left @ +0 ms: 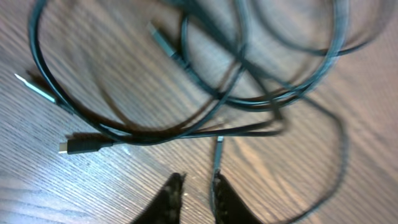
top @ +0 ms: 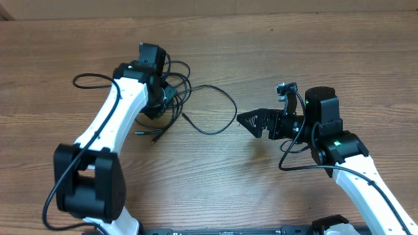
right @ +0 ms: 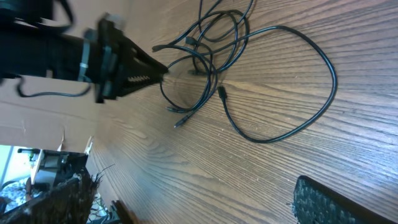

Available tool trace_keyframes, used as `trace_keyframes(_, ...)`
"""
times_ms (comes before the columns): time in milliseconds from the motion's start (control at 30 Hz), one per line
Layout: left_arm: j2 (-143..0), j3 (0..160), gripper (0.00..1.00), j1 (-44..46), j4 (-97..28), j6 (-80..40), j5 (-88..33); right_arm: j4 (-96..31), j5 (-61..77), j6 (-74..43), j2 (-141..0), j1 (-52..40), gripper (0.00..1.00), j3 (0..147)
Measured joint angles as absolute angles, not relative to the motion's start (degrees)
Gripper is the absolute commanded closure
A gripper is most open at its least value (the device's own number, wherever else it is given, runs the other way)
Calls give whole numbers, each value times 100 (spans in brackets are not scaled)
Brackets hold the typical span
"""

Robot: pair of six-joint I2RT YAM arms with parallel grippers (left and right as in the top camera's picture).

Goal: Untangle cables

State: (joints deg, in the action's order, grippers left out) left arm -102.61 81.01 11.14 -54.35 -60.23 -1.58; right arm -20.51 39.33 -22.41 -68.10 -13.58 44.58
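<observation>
Overhead: L gripper [left: 198, 182] sits at cables [left: 84, 145] tangle; R gripper [top: 247, 120] fully released, well apart from it. L jaws nearly closed w/ no strand between.

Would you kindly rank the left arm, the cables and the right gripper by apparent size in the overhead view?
Largest to smallest:
1. left arm
2. cables, counting their whole spread
3. right gripper

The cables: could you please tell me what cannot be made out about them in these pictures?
Left wrist: blur smears the upper loops of the cables.
Overhead: the left arm covers the middle of the tangle.
Right wrist: the plug ends are too small to identify.
</observation>
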Motion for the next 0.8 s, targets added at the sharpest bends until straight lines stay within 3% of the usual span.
trace_keyframes(33, -10178, 8156, 0, 1114, -5387, -6001, -123, -2051, 3913, -2241, -6810, -1358, 0, 4458)
trace_keyframes(400, -9985, 8394, 0, 1114, -4921, -5983, 510, -2056, 3800, -2239, -6810, -1358, 0, 4458)
trace_keyframes(467, -9988, 8394, 5, 1114, -4919, -5988, 613, -2053, 3787, -2244, -6810, -1358, 0, 4458)
trace_keyframes(733, -10027, 8394, 9, 1114, -4923, -6001, 784, -2053, 3743, -2244, -6810, -1358, 0, 4458)
trace_keyframes(800, -10143, 8394, 16, 1114, -4925, -5999, 801, -2053, 3741, -2241, -6810, -1358, 0, 4458)
